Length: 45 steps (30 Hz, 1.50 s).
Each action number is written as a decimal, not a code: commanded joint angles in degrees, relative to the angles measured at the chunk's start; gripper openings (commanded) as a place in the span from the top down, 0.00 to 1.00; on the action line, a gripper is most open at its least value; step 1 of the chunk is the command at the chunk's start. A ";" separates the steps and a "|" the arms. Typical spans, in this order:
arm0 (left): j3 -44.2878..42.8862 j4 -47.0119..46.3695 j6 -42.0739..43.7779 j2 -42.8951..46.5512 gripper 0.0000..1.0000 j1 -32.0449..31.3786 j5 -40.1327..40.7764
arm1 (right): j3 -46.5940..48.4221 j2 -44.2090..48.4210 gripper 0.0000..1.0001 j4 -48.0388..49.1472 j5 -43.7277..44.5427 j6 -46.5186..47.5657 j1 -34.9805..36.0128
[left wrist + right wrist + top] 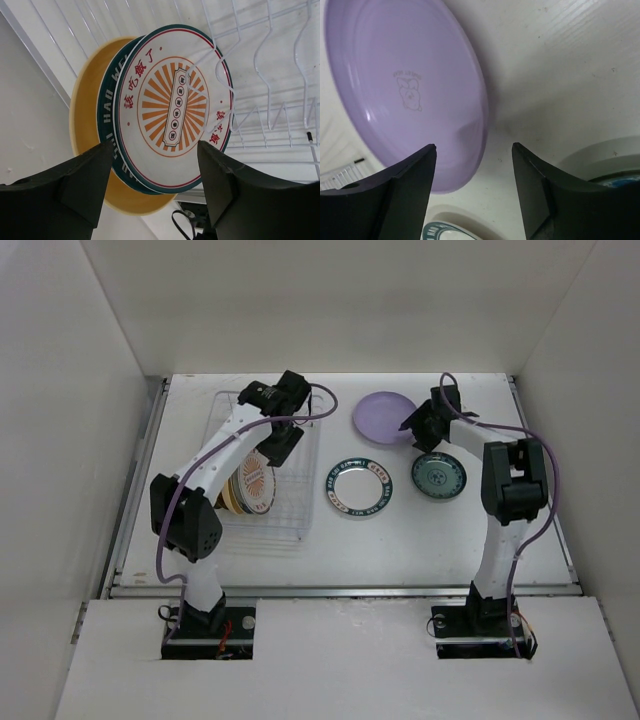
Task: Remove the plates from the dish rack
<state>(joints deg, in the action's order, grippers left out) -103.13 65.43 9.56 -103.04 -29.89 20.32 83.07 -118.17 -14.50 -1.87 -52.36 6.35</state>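
The wire dish rack (pixel 232 420) stands at the left. Three plates stand on edge in it: an orange sunburst plate (pixel 172 107) in front, a dark teal lettered plate (pixel 106 122) behind it and a yellow-tan plate (pixel 86 100) at the back. They also show in the top view (pixel 252 485). My left gripper (pixel 279 448) is open just above them, and its jaws (pixel 155 157) are still short of the plates' rims. A lavender plate (pixel 385 417), a white plate with a teal lettered rim (pixel 358 487) and a teal patterned plate (pixel 438 477) lie on the table. My right gripper (pixel 418 432) is open and empty over the lavender plate's right edge (pixel 405 85).
The rack's white slot wires (pixel 270 75) run to the right of the standing plates. The teal patterned plate lies close to the right gripper, and the white teal-rimmed plate (pixel 442 232) lies farther off. White walls enclose the table on three sides.
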 commanded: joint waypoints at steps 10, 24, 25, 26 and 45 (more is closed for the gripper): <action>3.02 2.07 -3.06 3.20 0.36 0.53 6.05 | -6.94 18.65 0.31 -1.32 2.13 7.53 0.07; 12.60 -1.36 -4.11 5.57 0.77 2.91 0.61 | -18.46 34.66 0.31 -2.02 4.86 13.16 1.74; 12.60 -0.83 -4.64 5.57 0.86 3.43 -0.18 | -18.99 35.46 0.31 -2.02 4.86 13.77 1.74; 11.91 -0.83 -4.64 5.57 1.00 3.96 -0.89 | -18.99 36.16 0.31 -2.02 5.38 13.77 2.26; -20.79 10.24 -0.77 9.53 1.00 3.43 -13.19 | -21.98 42.42 0.29 15.70 -33.01 27.76 13.95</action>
<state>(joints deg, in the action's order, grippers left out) -121.21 72.29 7.49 -96.05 -26.24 11.84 61.43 -74.87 -8.69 -22.11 -26.89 18.13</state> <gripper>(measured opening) 0.042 0.704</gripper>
